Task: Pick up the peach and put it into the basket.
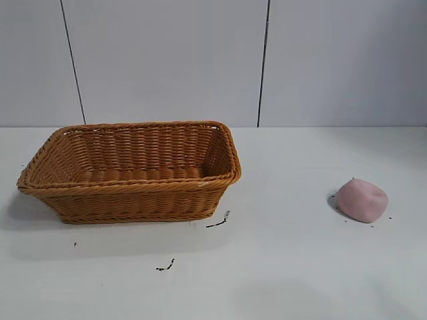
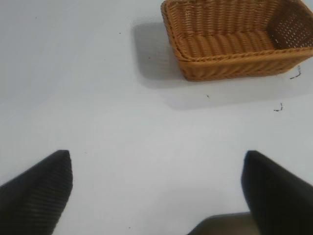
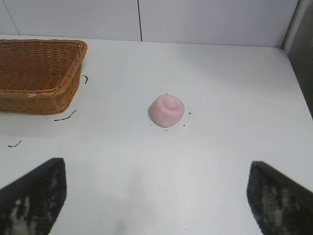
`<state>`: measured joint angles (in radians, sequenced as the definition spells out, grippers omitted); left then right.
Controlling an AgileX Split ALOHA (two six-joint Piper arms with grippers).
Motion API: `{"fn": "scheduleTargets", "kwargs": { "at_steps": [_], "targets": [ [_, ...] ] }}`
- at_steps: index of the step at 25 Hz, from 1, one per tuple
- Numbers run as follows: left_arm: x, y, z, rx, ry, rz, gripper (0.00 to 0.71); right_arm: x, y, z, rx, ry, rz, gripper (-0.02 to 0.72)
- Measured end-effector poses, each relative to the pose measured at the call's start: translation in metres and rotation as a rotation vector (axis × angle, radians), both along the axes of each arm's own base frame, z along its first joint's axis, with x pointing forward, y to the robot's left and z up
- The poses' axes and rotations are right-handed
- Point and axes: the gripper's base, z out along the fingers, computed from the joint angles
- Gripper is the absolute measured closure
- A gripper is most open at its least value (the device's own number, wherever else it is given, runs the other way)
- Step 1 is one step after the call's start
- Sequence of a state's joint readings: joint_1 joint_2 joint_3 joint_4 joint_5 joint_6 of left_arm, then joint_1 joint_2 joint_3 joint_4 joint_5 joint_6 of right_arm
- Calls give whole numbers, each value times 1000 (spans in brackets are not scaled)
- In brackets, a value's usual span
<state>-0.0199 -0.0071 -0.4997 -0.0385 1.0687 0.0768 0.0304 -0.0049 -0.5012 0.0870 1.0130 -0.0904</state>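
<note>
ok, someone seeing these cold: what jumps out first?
The big orange-brown wicker basket on the left of the white table, empty inside. Then the small dusty-pink peach, alone on the table well off to the right, apart from the basket. In the wrist views, the left gripper and right gripper both show wide-open jaws above bare table, the right one facing the peach.

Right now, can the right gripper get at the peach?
Probably yes. The right gripper is open, and only bare table lies between it and the peach. The basket stands well aside.
</note>
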Motion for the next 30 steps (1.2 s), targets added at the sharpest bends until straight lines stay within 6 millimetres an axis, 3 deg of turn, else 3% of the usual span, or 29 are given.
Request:
{"fn": "scheduleTargets", "kwargs": {
  "at_steps": [8,12,19,30],
  "targets": [
    [0,0,0,0,0,0,18,1,0,0,1,5,1,14],
    [0,0,0,0,0,0,18,20,0,6,-6,112,-2,14],
    [0,0,0,0,0,0,18,102,3,22,-15,425,-5,14],
    [0,0,0,0,0,0,18,265,7,-5,-27,746,-11,14]
  ]
}}
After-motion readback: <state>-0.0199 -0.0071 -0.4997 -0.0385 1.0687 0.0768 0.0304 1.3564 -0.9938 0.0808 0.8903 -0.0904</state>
